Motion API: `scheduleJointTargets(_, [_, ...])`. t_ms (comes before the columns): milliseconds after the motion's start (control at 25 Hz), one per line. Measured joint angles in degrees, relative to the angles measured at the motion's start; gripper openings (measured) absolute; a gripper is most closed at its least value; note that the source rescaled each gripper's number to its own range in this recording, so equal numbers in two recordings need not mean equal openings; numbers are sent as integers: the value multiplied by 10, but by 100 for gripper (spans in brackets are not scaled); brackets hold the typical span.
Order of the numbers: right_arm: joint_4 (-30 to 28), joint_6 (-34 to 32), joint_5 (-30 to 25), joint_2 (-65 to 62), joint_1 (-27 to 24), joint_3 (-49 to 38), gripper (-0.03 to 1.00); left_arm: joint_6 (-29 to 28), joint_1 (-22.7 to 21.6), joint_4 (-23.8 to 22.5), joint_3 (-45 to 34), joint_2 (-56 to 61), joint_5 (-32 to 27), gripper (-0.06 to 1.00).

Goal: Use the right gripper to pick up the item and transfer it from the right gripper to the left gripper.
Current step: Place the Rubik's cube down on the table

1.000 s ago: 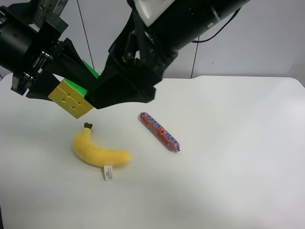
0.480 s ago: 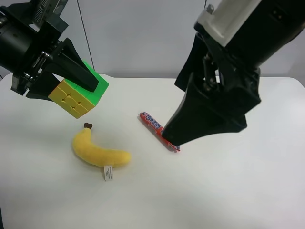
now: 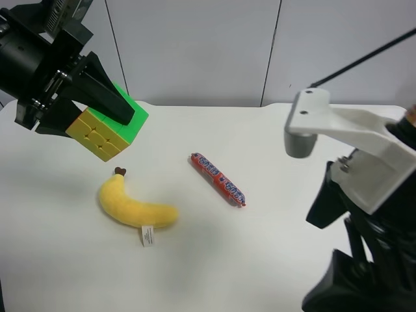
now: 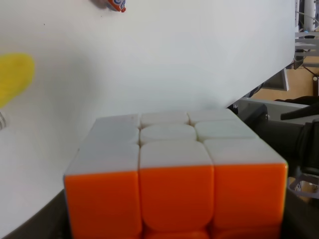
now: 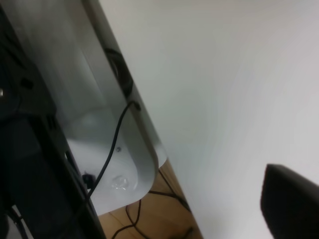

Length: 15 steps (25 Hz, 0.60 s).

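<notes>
The cube [image 3: 103, 135] hangs in the air above the table [image 3: 292, 130], at the exterior high view's left, just over the stem end of the banana [image 3: 133, 208]; the left gripper [image 3: 91, 117] is clamped on it, one black finger [image 3: 107, 101] lying across its green face and the yellow face turned down toward the camera; the left wrist view confirms the hold, with orange and white faces filling the frame right at the camera.

What changes is the other arm: half a second ago the right gripper [image 3: 338, 286] stands over the candy stick [image 3: 218, 179], and a second ago it is at the cube itself; now it sits far back at the view's lower right, well apart from cube, banana and stick alike; only the left gripper touches the cube, which does not shift across the three pictures. I judge the hand-over done, the right arm simply clearing away.

The left arm reaches in from the upper left corner, its fingers angled down and toward the table's middle; the right arm is folded near the table's edge, white bracket [image 3: 344, 146] uppermost, fingertips pointing left. The right wrist view gives only the table's edge, floor cables and one dark finger [image 5: 291, 199]; whether those jaws are apart or closed I cannot tell, though nothing shows in them.
</notes>
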State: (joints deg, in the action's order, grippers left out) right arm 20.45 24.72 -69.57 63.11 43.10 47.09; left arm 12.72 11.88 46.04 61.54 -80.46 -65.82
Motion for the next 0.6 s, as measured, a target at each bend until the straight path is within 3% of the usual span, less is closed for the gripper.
scheduleJointTargets(240, [-22, -79, 29, -139, 0, -84, 99, 1, 0, 0, 0, 0, 0, 0])
scheduleJointTargets(600, [-126, -171, 68, -389, 0, -151, 99, 3, 0, 0, 0, 0, 0, 0])
